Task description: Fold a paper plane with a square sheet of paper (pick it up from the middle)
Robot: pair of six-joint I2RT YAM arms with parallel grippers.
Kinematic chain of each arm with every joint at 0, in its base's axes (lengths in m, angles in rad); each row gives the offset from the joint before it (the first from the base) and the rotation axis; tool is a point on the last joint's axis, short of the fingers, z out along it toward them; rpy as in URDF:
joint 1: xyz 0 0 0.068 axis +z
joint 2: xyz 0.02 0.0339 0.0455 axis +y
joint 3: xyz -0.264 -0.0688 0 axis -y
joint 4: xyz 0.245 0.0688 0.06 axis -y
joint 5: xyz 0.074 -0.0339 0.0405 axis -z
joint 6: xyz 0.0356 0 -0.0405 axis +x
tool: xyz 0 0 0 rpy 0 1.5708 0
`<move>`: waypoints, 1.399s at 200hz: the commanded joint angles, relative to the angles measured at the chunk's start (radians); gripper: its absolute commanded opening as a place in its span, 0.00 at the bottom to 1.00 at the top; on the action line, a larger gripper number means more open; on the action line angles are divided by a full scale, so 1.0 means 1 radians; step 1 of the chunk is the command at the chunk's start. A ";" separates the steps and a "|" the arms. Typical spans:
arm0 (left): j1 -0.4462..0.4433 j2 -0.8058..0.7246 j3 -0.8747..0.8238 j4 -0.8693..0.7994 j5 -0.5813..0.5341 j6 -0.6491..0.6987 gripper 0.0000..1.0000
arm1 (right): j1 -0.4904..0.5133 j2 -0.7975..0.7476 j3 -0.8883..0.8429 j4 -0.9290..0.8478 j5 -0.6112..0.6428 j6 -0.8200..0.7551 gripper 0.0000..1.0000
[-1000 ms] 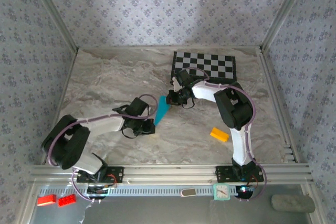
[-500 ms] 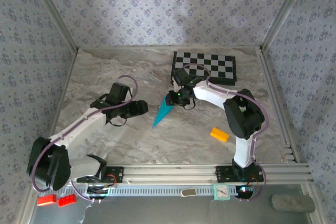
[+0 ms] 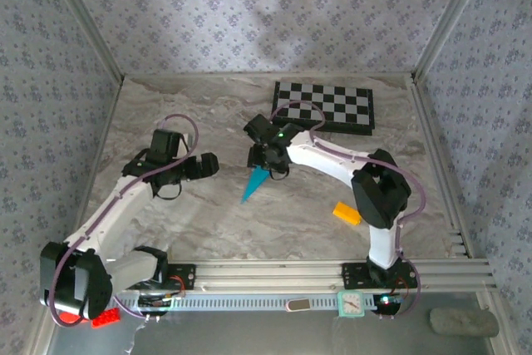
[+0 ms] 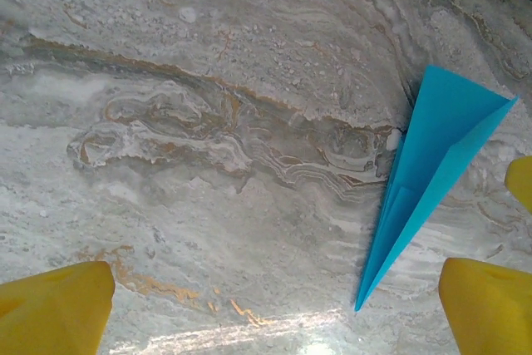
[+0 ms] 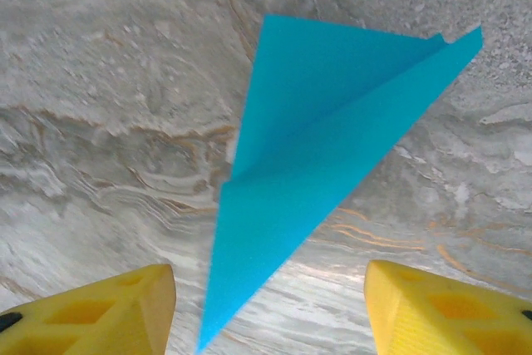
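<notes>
Two pincers, both spread wide and empty. The right pincer (image 3: 264,160) hovers over the cyan paper plane (image 3: 256,182) (a flat, creased dart) lying mid-tabletop (image 3: 166,114), likely lined up to grasp it. The left pincer (image 3: 208,164) sits nearer the left edge, giving room.

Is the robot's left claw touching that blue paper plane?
Apart. The top view shows bare table between the left gripper and the paper plane; the left wrist view shows the same gap.
</notes>
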 commanded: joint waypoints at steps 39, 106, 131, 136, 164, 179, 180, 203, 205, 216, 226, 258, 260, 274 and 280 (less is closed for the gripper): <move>0.051 -0.019 -0.015 -0.005 -0.031 0.007 1.00 | 0.021 0.122 0.103 -0.125 0.117 0.169 0.69; 0.060 0.021 -0.015 0.007 -0.018 0.005 1.00 | 0.028 0.235 0.211 -0.197 0.112 0.131 0.68; 0.062 0.022 -0.015 0.009 -0.018 0.003 1.00 | 0.030 0.229 0.209 -0.235 0.134 0.149 0.60; 0.062 0.022 -0.015 0.008 -0.018 0.002 1.00 | 0.028 0.225 0.209 -0.241 0.136 0.152 0.57; 0.063 0.017 -0.015 0.006 -0.018 0.002 1.00 | 0.033 0.183 0.186 -0.253 0.189 0.173 0.50; 0.064 0.017 -0.016 0.008 -0.016 0.001 1.00 | 0.036 0.170 0.179 -0.254 0.204 0.181 0.48; 0.064 0.017 -0.015 0.008 -0.016 0.000 1.00 | 0.037 0.169 0.179 -0.254 0.204 0.181 0.48; 0.065 0.019 -0.018 0.010 -0.016 0.001 1.00 | 0.037 0.172 0.176 -0.247 0.182 0.186 0.45; 0.065 0.019 -0.017 0.009 -0.017 0.000 1.00 | 0.036 0.173 0.176 -0.246 0.179 0.186 0.45; 0.065 0.020 -0.016 0.008 -0.016 0.000 1.00 | 0.035 0.180 0.177 -0.241 0.159 0.188 0.42; 0.066 0.020 -0.017 0.009 -0.016 0.000 1.00 | 0.035 0.188 0.175 -0.238 0.139 0.191 0.41; 0.066 0.023 -0.015 0.009 -0.014 0.000 1.00 | 0.031 0.197 0.163 -0.227 0.094 0.200 0.39; 0.066 0.023 -0.015 0.010 -0.014 0.001 1.00 | 0.031 0.199 0.160 -0.226 0.093 0.201 0.39; 0.067 0.023 -0.016 0.012 -0.012 0.002 1.00 | 0.029 0.197 0.152 -0.219 0.077 0.203 0.36; 0.068 0.023 -0.015 0.012 -0.013 0.002 1.00 | 0.026 0.197 0.149 -0.215 0.070 0.203 0.34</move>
